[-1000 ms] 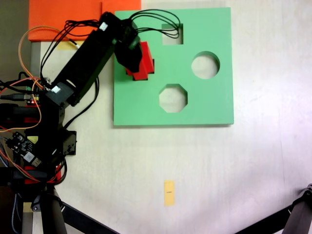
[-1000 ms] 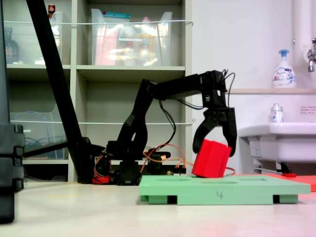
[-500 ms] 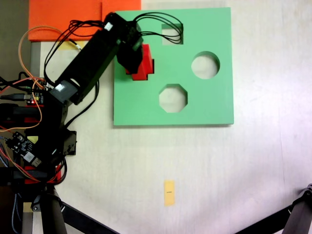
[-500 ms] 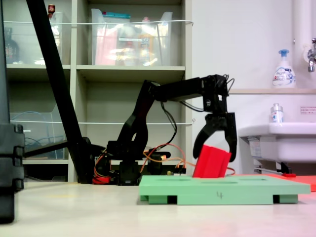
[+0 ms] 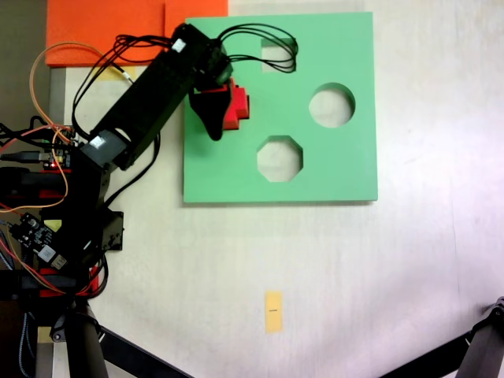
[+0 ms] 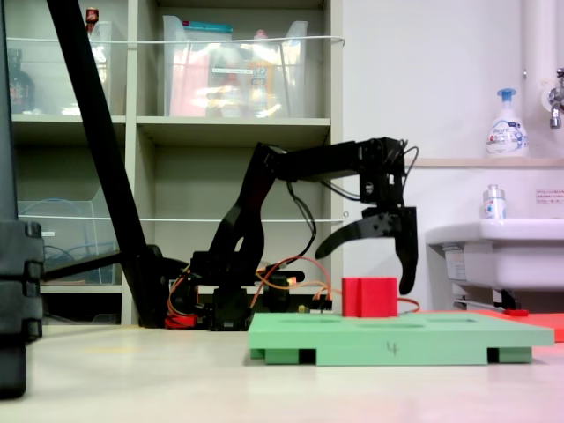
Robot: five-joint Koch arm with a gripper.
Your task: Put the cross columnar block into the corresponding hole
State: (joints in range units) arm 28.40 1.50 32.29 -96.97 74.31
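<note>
Bright red cross block [image 5: 235, 108], green foam board [image 5: 331, 165], black claw [image 6: 365, 261], orange mat [image 5: 102, 30]
</note>
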